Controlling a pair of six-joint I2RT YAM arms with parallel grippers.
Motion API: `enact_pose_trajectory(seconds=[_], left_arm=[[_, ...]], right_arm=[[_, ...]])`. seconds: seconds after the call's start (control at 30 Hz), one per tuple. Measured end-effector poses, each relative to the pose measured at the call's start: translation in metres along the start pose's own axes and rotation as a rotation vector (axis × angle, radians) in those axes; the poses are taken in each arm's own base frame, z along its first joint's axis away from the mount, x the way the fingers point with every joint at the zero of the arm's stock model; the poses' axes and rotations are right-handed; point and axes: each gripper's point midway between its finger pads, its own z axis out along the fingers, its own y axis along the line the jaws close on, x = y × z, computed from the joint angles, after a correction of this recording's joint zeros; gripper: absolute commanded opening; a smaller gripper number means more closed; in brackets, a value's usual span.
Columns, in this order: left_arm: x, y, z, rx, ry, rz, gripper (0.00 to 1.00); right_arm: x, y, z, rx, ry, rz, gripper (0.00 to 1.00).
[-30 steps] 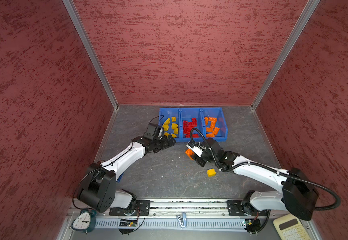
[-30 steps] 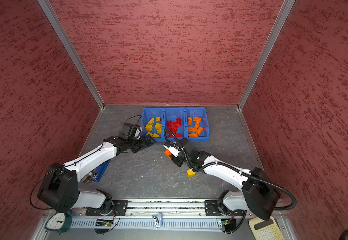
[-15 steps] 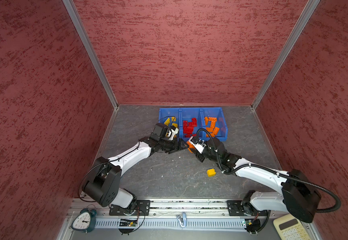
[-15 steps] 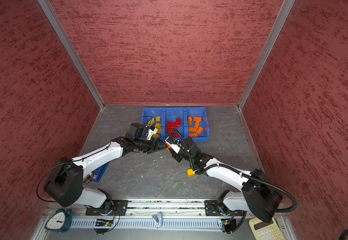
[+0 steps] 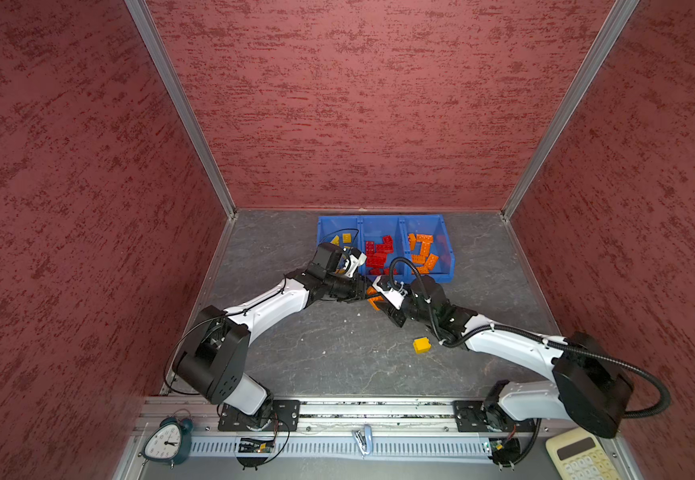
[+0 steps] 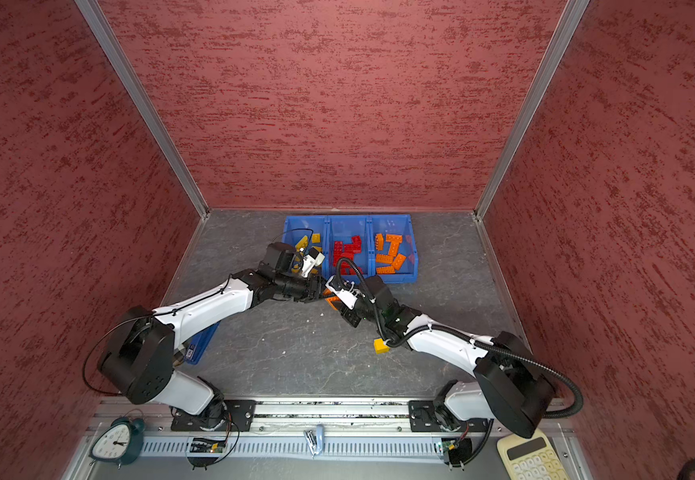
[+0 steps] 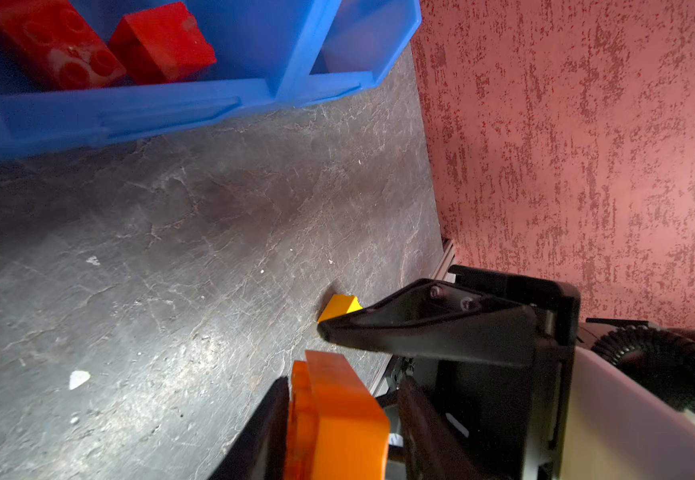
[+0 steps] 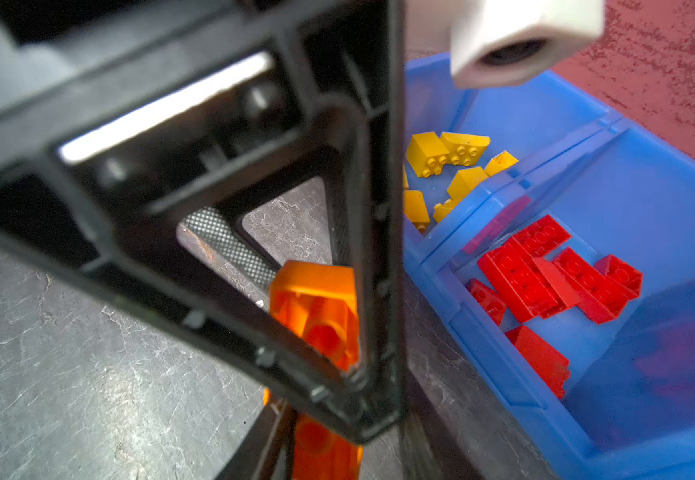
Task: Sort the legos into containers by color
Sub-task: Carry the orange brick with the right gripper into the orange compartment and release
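Item: one orange lego (image 7: 337,415), held above the worktop (image 5: 337,365), just before the containers (image 5: 424,224) at its far edge. We note right fingers pinching it and left fingers (image 7: 267,419) closing around it.

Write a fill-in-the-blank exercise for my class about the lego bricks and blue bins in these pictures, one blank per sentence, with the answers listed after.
1. The middle bin holds only ____ bricks.
2. The loose brick lying alone on the table is ____.
3. The brick between the fingers of the left gripper is ____.

Missing words: red; yellow; orange.
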Motion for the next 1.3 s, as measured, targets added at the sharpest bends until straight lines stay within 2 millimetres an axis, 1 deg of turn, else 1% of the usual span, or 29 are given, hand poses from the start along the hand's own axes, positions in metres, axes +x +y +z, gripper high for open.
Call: enact_pose_trajectory(seconds=[0.03, 0.17, 0.27, 0.33, 0.57, 0.7, 0.8, 0.93, 1.0, 1.1, 1.2, 1.3], left_arm=[[0.001, 0.000, 0.000, -0.002, 0.001, 0.007, 0.39], [0.001, 0.007, 0.000, -0.037, -0.002, 0.042, 0.24], [0.001, 0.011, -0.001, -0.057, -0.004, 0.067, 0.18], [0.002, 0.011, -0.002, -0.065, -0.007, 0.076, 0.16], [0.000, 0.003, -0.007, -0.076, -0.031, 0.120, 0.14], [-0.003, 0.001, -0.010, -0.082, -0.050, 0.140, 0.12], [-0.002, 0.001, -0.010, -0.090, -0.051, 0.152, 0.11], [-0.002, 0.012, -0.011, -0.153, -0.057, 0.152, 0.10], [-0.002, 0.017, -0.011, -0.180, -0.058, 0.154, 0.10], [0.000, 0.020, -0.012, -0.190, -0.051, 0.153, 0.11], [0.001, 0.016, -0.011, -0.171, -0.045, 0.151, 0.11], [0.000, 0.014, -0.008, -0.155, -0.043, 0.148, 0.11]], right_arm=[[0.001, 0.000, 0.000, -0.002, 0.003, 0.005, 0.40], [0.002, 0.001, 0.001, -0.015, 0.003, 0.027, 0.40], [0.001, 0.001, 0.001, -0.022, 0.000, 0.045, 0.41], [0.001, 0.001, 0.000, -0.028, -0.002, 0.056, 0.44], [-0.006, -0.005, -0.005, -0.032, -0.009, 0.120, 0.61], [-0.011, -0.006, -0.007, -0.037, 0.004, 0.156, 0.65], [-0.013, -0.007, -0.012, -0.031, 0.003, 0.176, 0.68], [-0.040, -0.013, -0.035, -0.011, -0.083, 0.153, 0.74], [-0.047, -0.013, -0.044, -0.010, -0.106, 0.128, 0.76], [-0.040, -0.007, -0.043, -0.051, -0.082, 0.104, 0.79], [-0.022, 0.004, -0.028, -0.127, -0.019, 0.121, 0.82], [-0.008, 0.008, -0.010, -0.161, 0.026, 0.159, 0.81]])
